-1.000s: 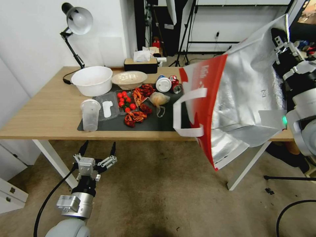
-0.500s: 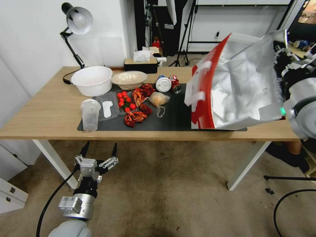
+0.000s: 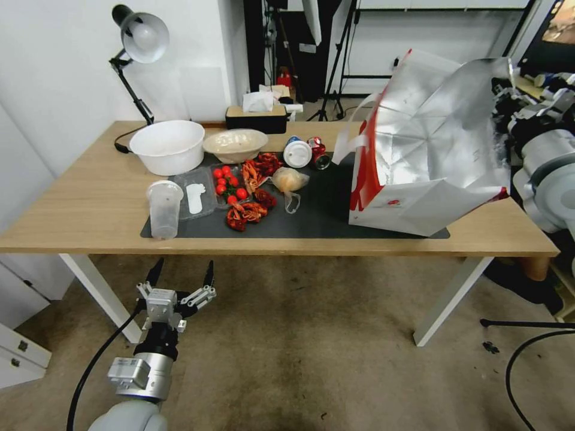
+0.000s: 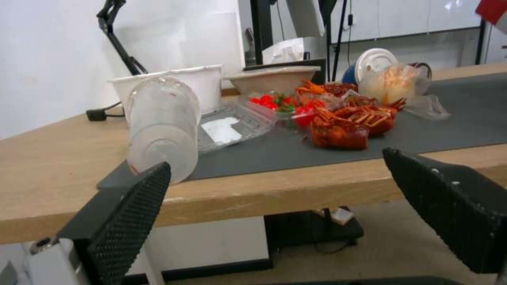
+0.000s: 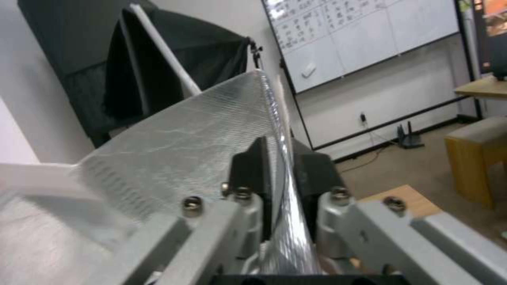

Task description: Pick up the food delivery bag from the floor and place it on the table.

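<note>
The food delivery bag (image 3: 431,149), white with a red side and silver foil lining, leans on the right part of the light-wood table (image 3: 78,203), its lower edge on the dark mat (image 3: 323,221). A small round red logo faces me. My right gripper (image 3: 502,105) is shut on the bag's foil rim (image 5: 264,130) at its upper right, with the black fingertips (image 5: 251,166) pinching the sheet. My left gripper (image 3: 181,276) hangs open over the floor (image 3: 311,359), just below the table's front edge; its two black pads (image 4: 126,206) stand wide apart with nothing between them.
On the mat's left half lie red crayfish (image 3: 247,212), cherry tomatoes (image 3: 229,182), a small clear bag with an orange lump (image 3: 290,179), cans (image 3: 317,154) and a plastic cup (image 3: 164,209). Two bowls (image 3: 168,145), a tissue box (image 3: 257,118) and a lamp (image 3: 141,39) stand behind.
My right arm has carried the bag from beside the table's front edge up over the table and set it down on the mat's right end. The left arm has not moved.
</note>
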{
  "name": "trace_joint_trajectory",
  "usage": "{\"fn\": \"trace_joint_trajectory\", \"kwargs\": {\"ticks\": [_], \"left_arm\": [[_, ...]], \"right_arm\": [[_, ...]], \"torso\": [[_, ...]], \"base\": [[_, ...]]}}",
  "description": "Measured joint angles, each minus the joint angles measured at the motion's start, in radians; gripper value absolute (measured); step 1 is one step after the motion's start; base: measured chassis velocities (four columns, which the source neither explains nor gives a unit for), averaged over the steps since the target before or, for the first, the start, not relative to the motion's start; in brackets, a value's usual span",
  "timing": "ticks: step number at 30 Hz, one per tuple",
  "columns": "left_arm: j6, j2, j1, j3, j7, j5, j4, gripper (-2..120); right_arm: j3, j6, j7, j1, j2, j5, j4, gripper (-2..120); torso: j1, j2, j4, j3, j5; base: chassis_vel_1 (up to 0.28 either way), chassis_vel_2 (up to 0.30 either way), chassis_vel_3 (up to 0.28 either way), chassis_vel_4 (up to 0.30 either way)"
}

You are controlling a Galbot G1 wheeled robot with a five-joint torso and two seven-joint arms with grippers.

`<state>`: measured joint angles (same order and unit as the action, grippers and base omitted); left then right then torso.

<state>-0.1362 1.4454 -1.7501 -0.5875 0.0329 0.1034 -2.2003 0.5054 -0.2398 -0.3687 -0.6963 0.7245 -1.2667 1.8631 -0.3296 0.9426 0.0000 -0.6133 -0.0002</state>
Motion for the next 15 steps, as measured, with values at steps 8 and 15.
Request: {"fn": "trace_joint_trajectory", "kwargs": {"ticks": [8,15], "left_arm": [[-0.003,-0.003,0.001,-0.003,-0.005,0.005,0.003,100],[-0.004,-0.005,0.003,-0.004,-0.006,0.007,0.003,100]], "right_arm": [[-0.025,0.003,0.086,0.009,-0.001,0.045,-0.030,40],[-0.012,0.004,0.117,-0.010,-0.004,0.056,-0.020,64]], "torso": [[0.000,0.000,0.0000,0.000,0.0002],[0.000,0.000,0.0000,0.000,0.0003]], "base": [[0.000,0.000,0.000,0.000],[0.000,0.000,0.000,0.000]]}}
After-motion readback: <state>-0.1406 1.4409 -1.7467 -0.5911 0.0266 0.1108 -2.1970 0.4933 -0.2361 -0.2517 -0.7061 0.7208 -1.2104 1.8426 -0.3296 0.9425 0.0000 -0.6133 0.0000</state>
